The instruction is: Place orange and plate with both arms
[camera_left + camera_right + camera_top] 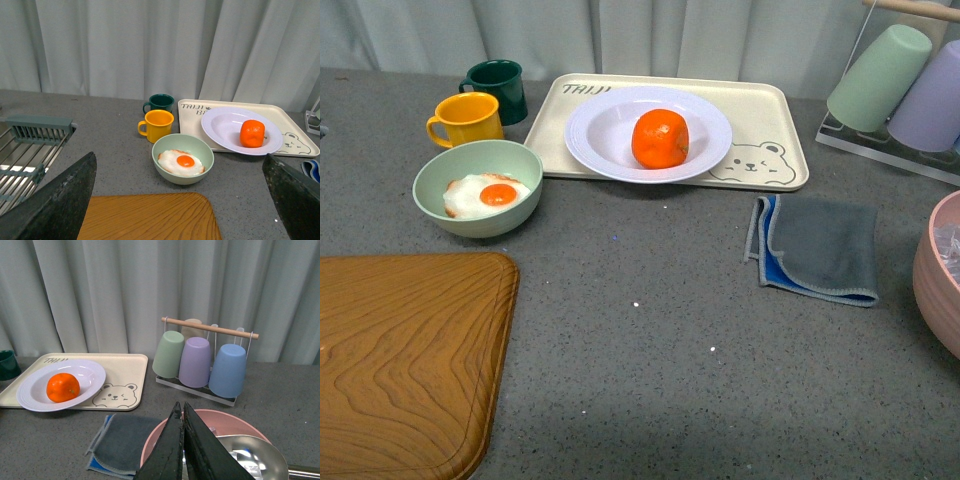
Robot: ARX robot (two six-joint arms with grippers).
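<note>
The orange lies inside the white ridged plate, which rests on the beige bear tray at the back of the counter. Both also show in the left wrist view, orange in plate, and in the right wrist view, orange in plate. My left gripper is open and empty, well short of the plate, above the wooden board. My right gripper is shut with nothing in it, above a pink bowl. Neither arm appears in the front view.
A pale green bowl holding a fried egg stands left of the tray, with a yellow mug and dark green mug behind it. A wooden board lies front left. A grey cloth, pink bowl and cup rack are at the right.
</note>
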